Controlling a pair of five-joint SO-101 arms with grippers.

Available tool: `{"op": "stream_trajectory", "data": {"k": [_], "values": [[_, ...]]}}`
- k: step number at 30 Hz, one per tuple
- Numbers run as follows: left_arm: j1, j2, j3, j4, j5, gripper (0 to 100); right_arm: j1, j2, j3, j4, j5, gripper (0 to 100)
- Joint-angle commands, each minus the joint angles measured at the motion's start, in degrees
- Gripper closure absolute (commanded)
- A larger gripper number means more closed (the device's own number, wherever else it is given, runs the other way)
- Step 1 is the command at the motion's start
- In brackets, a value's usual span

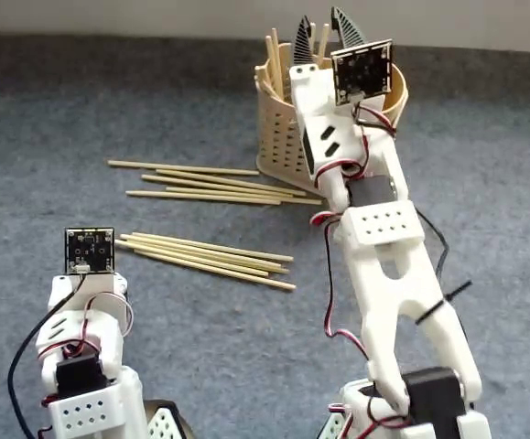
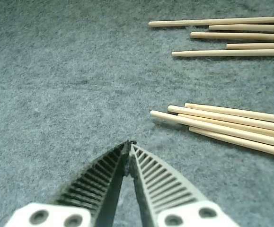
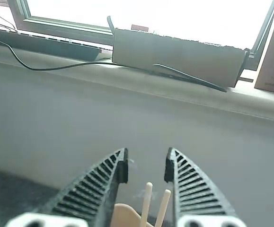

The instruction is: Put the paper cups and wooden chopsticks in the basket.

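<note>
Fingers of the left gripper (image 2: pixel 129 144) are shut, hovering over grey carpet (image 2: pixel 56 71) just beside the nearer chopsticks (image 2: pixel 222 125). A second bundle (image 1: pixel 210 183) lies beyond, its ends near the basket (image 1: pixel 278 137). Right gripper (image 1: pixel 320 18) is spread open above the basket, perhaps empty, over standing chopsticks (image 3: pixel 147 198). If the left comes down shut, it could scatter the round sticks.

No word, number or sign can be read in any view. The chopsticks (image 1: pixel 205 256) and the basket (image 1: pixel 278 137) bear no print.
</note>
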Motion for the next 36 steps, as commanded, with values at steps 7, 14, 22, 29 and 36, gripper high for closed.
{"op": "stream_trajectory", "data": {"k": [7,14,22,29,36], "values": [[0.66,0.31,1.1,0.26,-0.44,99,-2.42,-17.89,-1.71,22.99,-0.62,86.5],[0.66,0.31,1.1,0.26,-0.44,99,-9.36,-22.46,-9.98,43.21,-0.35,86.5],[0.66,0.31,1.1,0.26,-0.44,99,-16.04,-22.81,-9.71,59.38,-0.26,86.5],[0.66,0.31,1.1,0.26,-0.44,99,-19.38,-22.37,-0.57,63.69,-0.26,86.5],[0.66,0.31,1.1,0.26,-0.44,99,-20.0,-22.11,8.66,57.63,-0.09,86.5]]}}
